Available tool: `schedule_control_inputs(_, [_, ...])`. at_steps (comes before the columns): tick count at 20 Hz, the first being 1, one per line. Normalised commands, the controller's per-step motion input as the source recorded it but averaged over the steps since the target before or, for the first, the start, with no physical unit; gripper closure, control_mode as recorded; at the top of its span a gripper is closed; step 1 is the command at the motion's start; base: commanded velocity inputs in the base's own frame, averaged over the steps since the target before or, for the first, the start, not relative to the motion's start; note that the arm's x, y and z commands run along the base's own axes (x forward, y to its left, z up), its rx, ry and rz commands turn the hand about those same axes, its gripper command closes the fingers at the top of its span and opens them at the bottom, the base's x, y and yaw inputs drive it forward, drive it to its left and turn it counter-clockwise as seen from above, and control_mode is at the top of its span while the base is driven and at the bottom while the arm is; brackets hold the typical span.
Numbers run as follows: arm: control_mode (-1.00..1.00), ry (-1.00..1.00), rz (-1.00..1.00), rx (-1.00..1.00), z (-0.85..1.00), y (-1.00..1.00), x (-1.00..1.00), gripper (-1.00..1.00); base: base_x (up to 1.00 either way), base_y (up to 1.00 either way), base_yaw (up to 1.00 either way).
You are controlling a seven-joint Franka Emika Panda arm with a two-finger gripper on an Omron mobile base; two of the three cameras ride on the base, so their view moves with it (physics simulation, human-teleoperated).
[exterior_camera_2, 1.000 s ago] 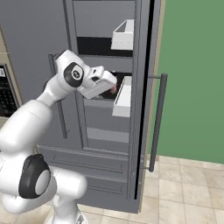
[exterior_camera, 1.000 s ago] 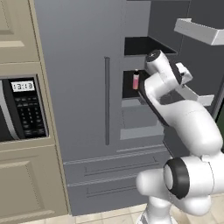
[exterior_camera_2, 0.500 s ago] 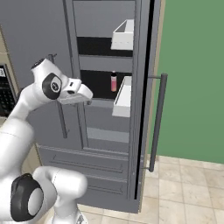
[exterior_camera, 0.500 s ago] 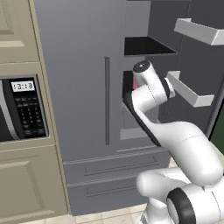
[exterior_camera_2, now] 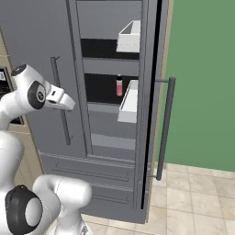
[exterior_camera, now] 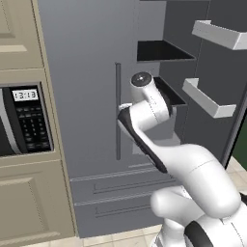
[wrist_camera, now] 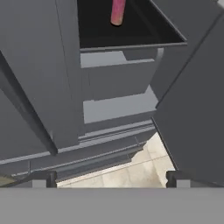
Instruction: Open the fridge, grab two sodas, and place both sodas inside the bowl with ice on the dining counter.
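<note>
While my arm hangs in front of the fridge [exterior_camera_2: 41, 41], its left door stays shut with the bar handle [exterior_camera_2: 61, 101] just beyond my wrist. My gripper [wrist_camera: 111, 177] is spread wide and holds nothing, aimed down toward the lower drawers. Farther right, one red soda [exterior_camera_2: 119, 86] stands upright on a dark shelf inside. At the far right the right door [exterior_camera_2: 153, 92] stands swung open.

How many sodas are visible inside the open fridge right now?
1. A single soda stands on the middle shelf of the fridge, behind the open right door's bin. Another may be hidden behind the door bins or arm.
</note>
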Motion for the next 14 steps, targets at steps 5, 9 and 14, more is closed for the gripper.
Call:
schedule_control_inputs(5, [-1.0, -0.21, 0.06, 0.06, 0.14, 0.48, 0.02, -1.0, 0.0, 0.0, 0.0])
schedule_control_inputs(9, [-1.0, -0.12, 0.12, 0.05, 0.19, 0.36, 0.26, -1.0, 0.0, 0.0, 0.0])
schedule_control_inputs(14, [-1.0, -0.05, 0.13, 0.05, 0.13, 0.23, 0.39, -1.0, 0.0, 0.0, 0.0])
